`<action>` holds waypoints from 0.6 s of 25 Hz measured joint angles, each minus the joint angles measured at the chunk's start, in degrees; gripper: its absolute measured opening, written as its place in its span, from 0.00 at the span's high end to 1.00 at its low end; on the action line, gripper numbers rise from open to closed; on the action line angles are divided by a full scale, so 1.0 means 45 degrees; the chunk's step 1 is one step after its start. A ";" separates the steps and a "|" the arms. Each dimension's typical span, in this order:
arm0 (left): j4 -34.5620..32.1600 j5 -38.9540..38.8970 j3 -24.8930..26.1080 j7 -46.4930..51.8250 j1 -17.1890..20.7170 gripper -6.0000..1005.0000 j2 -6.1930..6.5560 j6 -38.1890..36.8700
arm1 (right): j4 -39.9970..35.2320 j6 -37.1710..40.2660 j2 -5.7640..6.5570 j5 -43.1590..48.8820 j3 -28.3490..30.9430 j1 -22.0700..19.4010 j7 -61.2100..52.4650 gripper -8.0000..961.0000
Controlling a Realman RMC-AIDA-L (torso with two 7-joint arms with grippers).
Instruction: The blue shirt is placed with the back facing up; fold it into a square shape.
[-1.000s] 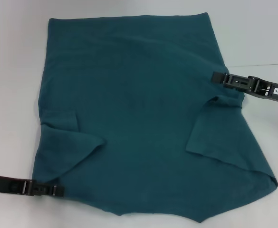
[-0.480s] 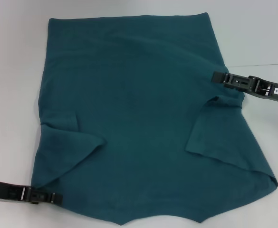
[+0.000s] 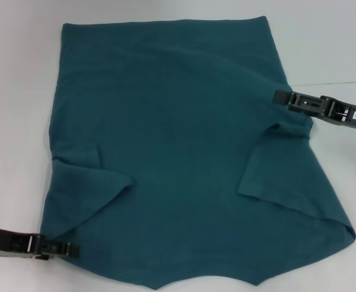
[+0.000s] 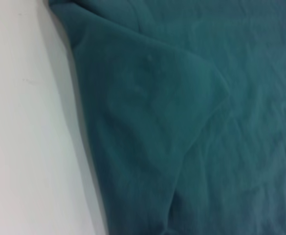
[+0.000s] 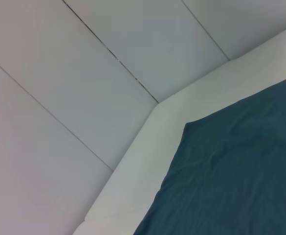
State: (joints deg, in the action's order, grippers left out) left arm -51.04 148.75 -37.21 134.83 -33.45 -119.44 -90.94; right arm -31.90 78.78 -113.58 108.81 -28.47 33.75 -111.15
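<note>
Reaching in from nine o'clock, our left gripper [image 3: 73, 248] meets the near-left edge of the blue shirt [image 3: 178, 140], spread on the white table [image 3: 19, 91]; our right gripper [image 3: 282, 96] hovers above its three-o'clock edge. We cannot tell either's jaw state. A shallow bite could slip off, dragging wrinkles.

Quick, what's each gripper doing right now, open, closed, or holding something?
Left gripper: at the blue shirt's near left edge; grip cannot be told.
Right gripper: above the shirt's right edge; open or closed cannot be told.
</note>
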 joint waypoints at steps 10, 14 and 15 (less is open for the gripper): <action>-0.0059 -0.0113 -0.0058 -0.0161 -0.0275 0.12 -0.0090 0.0006 | 0.0000 -0.0024 0.0025 0.0000 0.0043 -0.0019 -0.0006 0.05; -0.0150 -0.0131 -0.0058 -0.0276 -0.0418 0.12 -0.0157 -0.0146 | 0.0000 -0.0041 0.0026 0.0000 0.0042 -0.0020 -0.0007 0.05; -0.0153 -0.0132 -0.0058 -0.0282 -0.0427 0.12 -0.0155 -0.0152 | 0.0000 -0.0058 0.0026 0.0000 0.0042 -0.0020 -0.0006 0.05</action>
State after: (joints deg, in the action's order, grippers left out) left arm -51.73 148.15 -37.47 133.56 -35.37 -120.14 -91.63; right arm -31.90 78.52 -113.46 108.81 -28.28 33.66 -111.18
